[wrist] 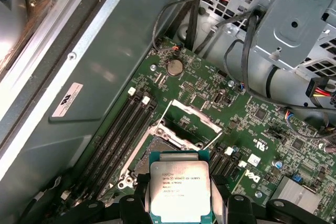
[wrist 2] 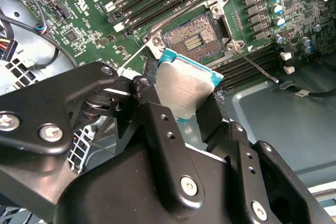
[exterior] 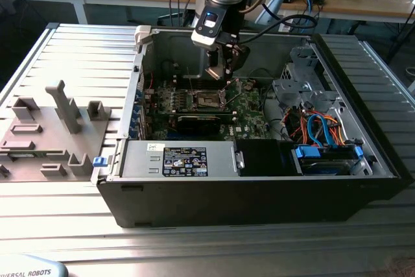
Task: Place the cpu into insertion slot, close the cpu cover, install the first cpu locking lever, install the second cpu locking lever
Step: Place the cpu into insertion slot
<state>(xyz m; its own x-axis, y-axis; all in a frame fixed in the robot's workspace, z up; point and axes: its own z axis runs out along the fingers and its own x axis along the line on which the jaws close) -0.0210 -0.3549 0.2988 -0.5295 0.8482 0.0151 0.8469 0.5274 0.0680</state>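
Gripper (wrist 2: 184, 98): clamped on the cpu (wrist 2: 185, 83), which is gripped at two opposite edges by the black fingers (wrist 2: 152, 106).
Cpu: held tilted, with the silvery top seen in both wrist views; not seated.
Insertion slot (wrist 2: 193, 38): found uncovered, contact field exposed, directly beyond the cpu; the two are not in contact.
Cpu cover (wrist: 195, 115): noted raised off the slot, hinged at the slot's far edge in the first wrist view.
Locking lever (wrist 2: 256, 65): observed released, angled out from one slot corner.
Circuit board (exterior: 249, 113): slot located near its middle, beside the long memory slots.
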